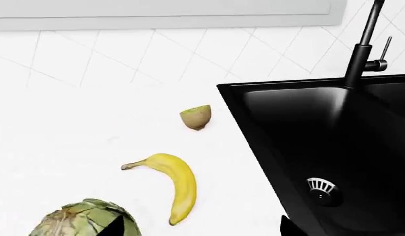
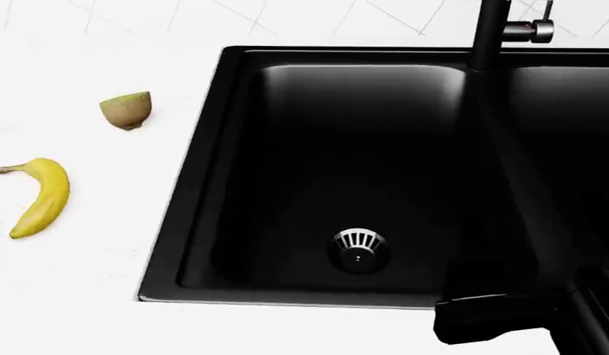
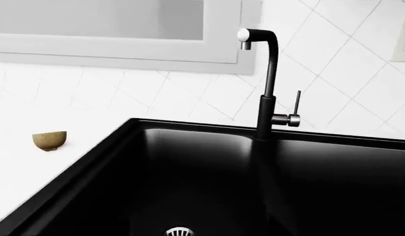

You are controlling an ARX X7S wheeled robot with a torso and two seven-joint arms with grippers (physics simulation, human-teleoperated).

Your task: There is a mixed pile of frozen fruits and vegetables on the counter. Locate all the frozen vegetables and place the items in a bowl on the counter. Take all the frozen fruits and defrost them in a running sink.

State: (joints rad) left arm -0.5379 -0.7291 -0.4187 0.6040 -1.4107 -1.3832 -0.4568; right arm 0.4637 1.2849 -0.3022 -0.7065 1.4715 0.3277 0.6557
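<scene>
Beside the sink's (image 2: 200,170) left rim, banana (image 2: 43,196), kiwi (image 2: 126,110) and artichoke (image 1: 84,219) lie apart on the worktop (image 2: 77,288). I can't tell either claw's state. Kiwi could roll off-target if I grab it carelessly.

A kitchen — black sink (image 2: 284,185) with faucet (image 3: 266,83), white counter (image 1: 71,128), tiled wall (image 3: 333,64).
</scene>
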